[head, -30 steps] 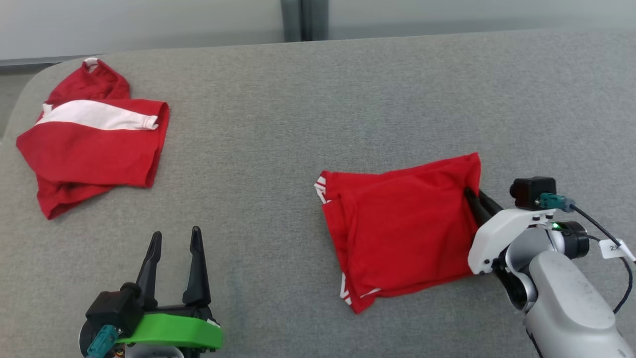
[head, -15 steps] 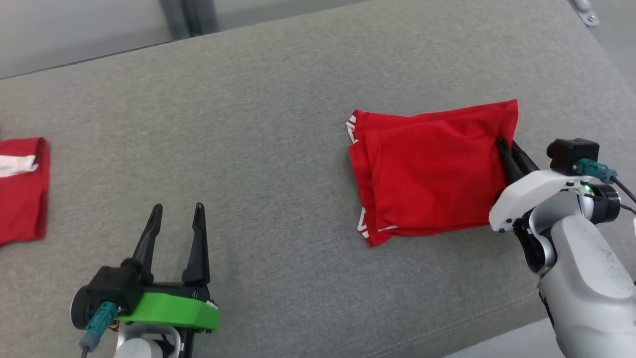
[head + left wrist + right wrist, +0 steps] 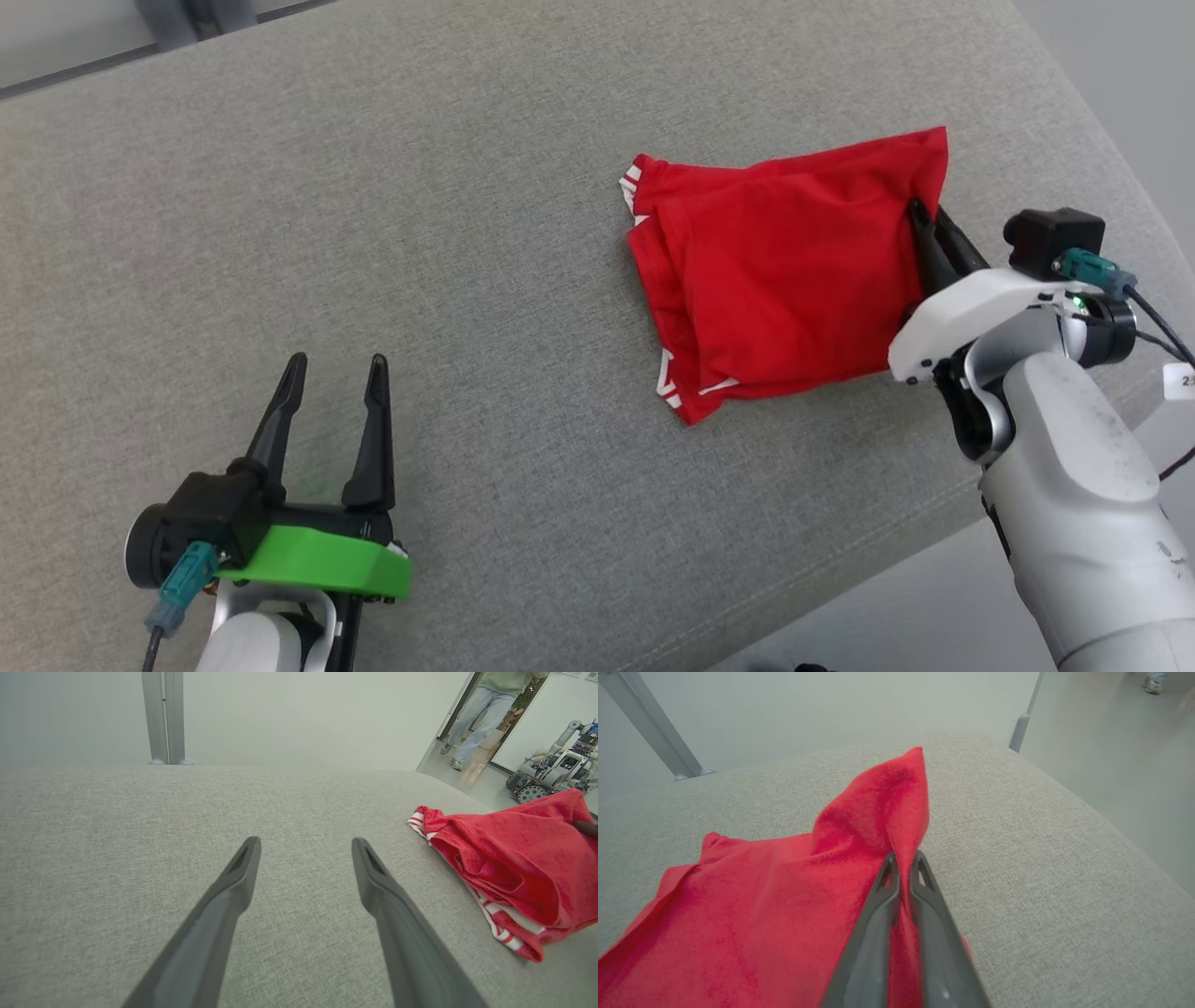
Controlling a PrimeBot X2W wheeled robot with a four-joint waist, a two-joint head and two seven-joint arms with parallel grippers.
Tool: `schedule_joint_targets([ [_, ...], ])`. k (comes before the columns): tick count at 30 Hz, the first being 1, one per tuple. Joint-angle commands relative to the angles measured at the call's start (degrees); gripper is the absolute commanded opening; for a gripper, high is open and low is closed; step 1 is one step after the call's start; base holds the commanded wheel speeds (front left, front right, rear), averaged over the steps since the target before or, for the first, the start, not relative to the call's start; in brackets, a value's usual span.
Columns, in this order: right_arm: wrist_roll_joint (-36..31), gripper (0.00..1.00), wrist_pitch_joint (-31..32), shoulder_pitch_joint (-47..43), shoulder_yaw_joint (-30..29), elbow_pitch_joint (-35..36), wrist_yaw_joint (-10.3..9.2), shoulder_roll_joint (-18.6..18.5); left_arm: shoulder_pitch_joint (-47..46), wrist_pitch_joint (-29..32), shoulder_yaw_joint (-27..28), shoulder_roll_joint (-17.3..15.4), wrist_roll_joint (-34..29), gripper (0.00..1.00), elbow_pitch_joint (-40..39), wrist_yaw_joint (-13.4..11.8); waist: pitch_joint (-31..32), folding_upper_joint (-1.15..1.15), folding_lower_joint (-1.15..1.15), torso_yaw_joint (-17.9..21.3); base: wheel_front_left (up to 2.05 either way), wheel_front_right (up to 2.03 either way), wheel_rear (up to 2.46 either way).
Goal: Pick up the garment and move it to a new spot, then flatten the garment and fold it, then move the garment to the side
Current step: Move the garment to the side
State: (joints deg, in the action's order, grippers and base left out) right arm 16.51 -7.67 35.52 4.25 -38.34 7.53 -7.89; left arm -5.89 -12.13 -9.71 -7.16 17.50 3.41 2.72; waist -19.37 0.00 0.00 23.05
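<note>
fabric first: in the head view the folded red garment (image 3: 784, 280) lies on the grey cushion (image 3: 420, 187), toward the cushion's right end and just short of its right edge. your right gripper (image 3: 920, 213) is clenched on the garment's border, on the side nearest that cushion edge. your left gripper (image 3: 337, 359) hovers splayed and empty over the cushion's near left part, well apart from the cloth.

in the left wrist view the layers look thin and limp, with white-striped hems lying loose on the side facing the cushion's middle. expect it to be light, soft and quick to unfold if dragged.

in the right wrist view the closed jaws pinch a raised peak of cloth. only that edge is caught, so for a cleaner carry take the opposite hem too, through all layers.
</note>
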Motion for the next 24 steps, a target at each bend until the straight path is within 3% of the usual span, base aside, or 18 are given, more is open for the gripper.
schedule_joint_targets([
  [1,-0.3,0.0,-0.54,2.42,0.34,-0.52,-0.08,0.15,-0.73,0.13,0.27,-0.63,0.0,1.0,-0.5,-0.34,-0.63,0.0,0.0,-1.52,0.0,0.0,0.0],
  [9,-0.97,0.0,-2.48,12.8,-1.85,-6.37,-0.08,-3.12,-2.13,0.39,0.2,-1.13,-0.11,1.0,-2.34,-0.74,-2.93,0.0,0.0,-6.59,0.0,0.0,0.0],
  [24,-9.52,0.0,-4.9,25.94,-10.49,-21.21,-0.09,-18.06,-4.23,1.96,-0.67,-2.4,-1.17,1.0,-7.14,-1.35,-10.29,0.0,0.0,-14.8,0.0,0.0,0.0],
])
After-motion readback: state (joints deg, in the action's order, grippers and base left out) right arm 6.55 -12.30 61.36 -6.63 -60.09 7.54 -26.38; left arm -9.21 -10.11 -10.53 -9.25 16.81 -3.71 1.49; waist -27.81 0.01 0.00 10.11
